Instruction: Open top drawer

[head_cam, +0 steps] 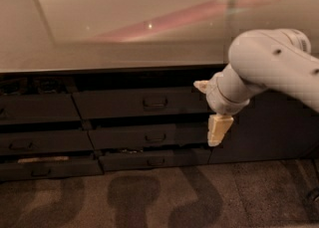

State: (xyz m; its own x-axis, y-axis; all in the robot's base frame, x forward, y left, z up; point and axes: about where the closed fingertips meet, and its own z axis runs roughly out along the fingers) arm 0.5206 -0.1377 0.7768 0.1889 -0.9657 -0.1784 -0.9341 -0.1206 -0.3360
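The top drawer (124, 104) is the wide dark front just under the counter edge, with a small loop handle (155, 103) at its centre. A dark gap runs along the top of the front. My gripper (218, 130) hangs with its cream tip pointing down, past the drawer's right end. It is lower than the handle, about level with the second drawer (149, 136), and well to the right of the handle. It does not touch the handle. The white arm (271, 65) comes in from the upper right.
A pale glossy countertop (124, 23) overhangs the drawers. A lower drawer (154, 161) juts out further towards the floor. More dark drawers (35, 142) stack on the left. A plain dark cabinet panel (269, 132) is behind the arm. Grey carpet (149, 197) lies below.
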